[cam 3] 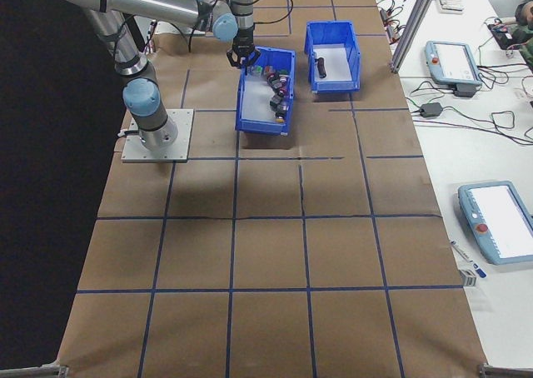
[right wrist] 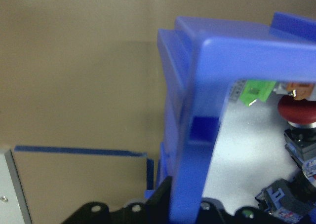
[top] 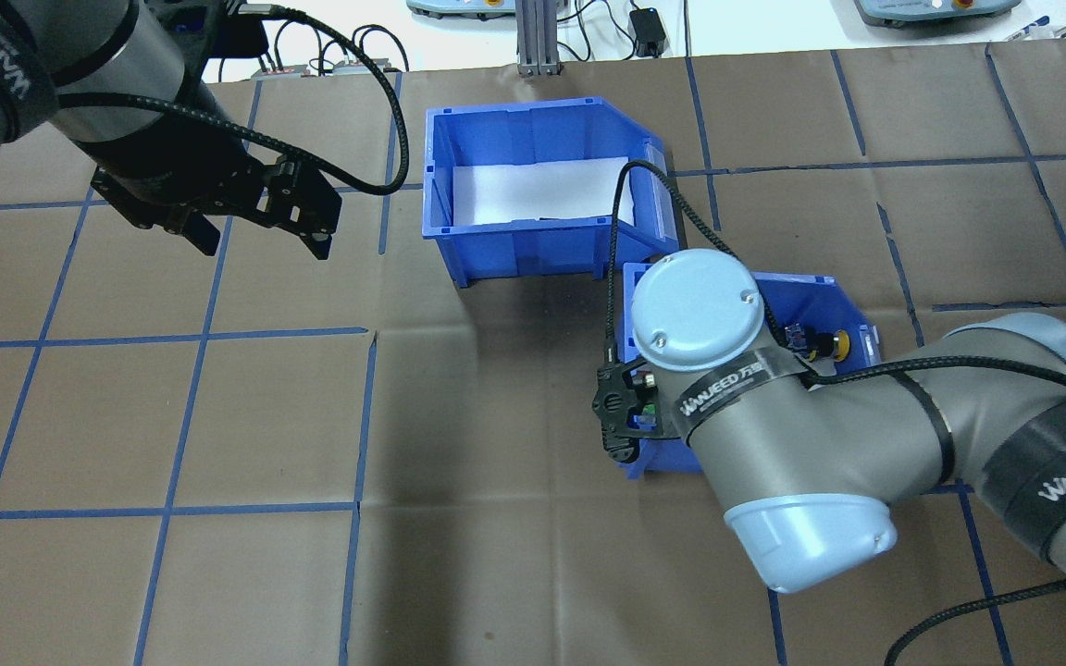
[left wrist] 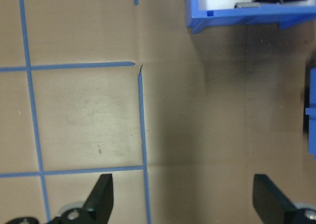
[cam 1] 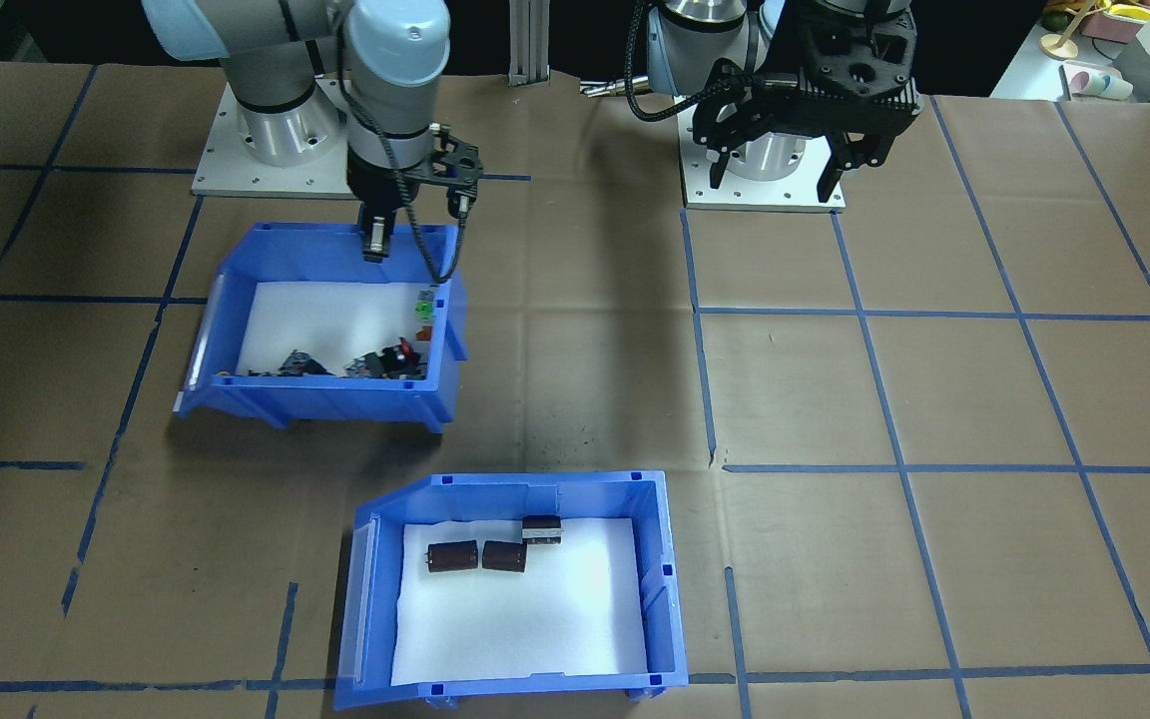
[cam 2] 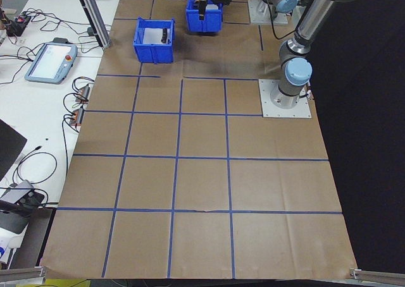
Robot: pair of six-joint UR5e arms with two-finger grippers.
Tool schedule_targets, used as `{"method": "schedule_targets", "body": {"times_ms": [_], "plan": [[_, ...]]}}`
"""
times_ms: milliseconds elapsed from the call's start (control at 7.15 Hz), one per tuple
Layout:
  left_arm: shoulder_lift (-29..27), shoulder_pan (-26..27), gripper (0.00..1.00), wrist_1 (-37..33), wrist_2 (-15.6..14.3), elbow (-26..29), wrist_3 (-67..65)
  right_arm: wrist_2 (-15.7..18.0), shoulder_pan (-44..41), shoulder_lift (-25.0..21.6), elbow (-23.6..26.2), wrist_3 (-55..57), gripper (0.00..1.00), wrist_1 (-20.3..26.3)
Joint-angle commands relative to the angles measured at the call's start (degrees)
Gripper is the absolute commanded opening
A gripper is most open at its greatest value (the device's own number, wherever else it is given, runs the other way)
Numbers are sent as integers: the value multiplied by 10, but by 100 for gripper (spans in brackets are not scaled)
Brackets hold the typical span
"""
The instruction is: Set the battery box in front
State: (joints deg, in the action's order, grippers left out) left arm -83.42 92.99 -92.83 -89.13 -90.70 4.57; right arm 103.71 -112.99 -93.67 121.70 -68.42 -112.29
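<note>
The battery box (top: 542, 190) is sitting on the desk's far side, right of the left end effector (top: 255, 217), which is hovering released. The right end effector (right wrist: 187, 211) is gripping the push-button bin (cam 1: 325, 325) wall, nearer.

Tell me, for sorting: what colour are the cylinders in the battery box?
Dark brown-black cylinders, clearest in the front-facing view.

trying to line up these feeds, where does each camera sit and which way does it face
Front: across the table, facing both arms; battery box nearest.
Overhead: behind the robot, looking down; left gripper open.
Left side: table end; both bins far.
Right side: opposite end.
Left wrist: looks down at the table.
Right wrist: right gripper on the parts bin wall.
Front and overhead share both bins.
</note>
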Motion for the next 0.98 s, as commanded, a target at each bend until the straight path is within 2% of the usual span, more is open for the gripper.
{"method": "schedule_targets", "body": {"times_ms": [0, 280, 419, 699, 839], "plan": [[3, -22, 100, 0, -3, -12, 73, 35, -106, 57, -20, 75, 0, -41], [4, -23, 100, 5, -6, -21, 69, 46, -176, 117, -73, 131, 0, -39], [0, -25, 100, 5, -10, -21, 74, 45, -182, 131, -98, 151, 0, -31], [3, -25, 100, 12, -10, -31, 75, 46, -182, 144, -102, 155, 1, -30], [4, -25, 100, 17, -10, -33, 73, 45, -181, 145, -102, 155, 8, -30]]}}
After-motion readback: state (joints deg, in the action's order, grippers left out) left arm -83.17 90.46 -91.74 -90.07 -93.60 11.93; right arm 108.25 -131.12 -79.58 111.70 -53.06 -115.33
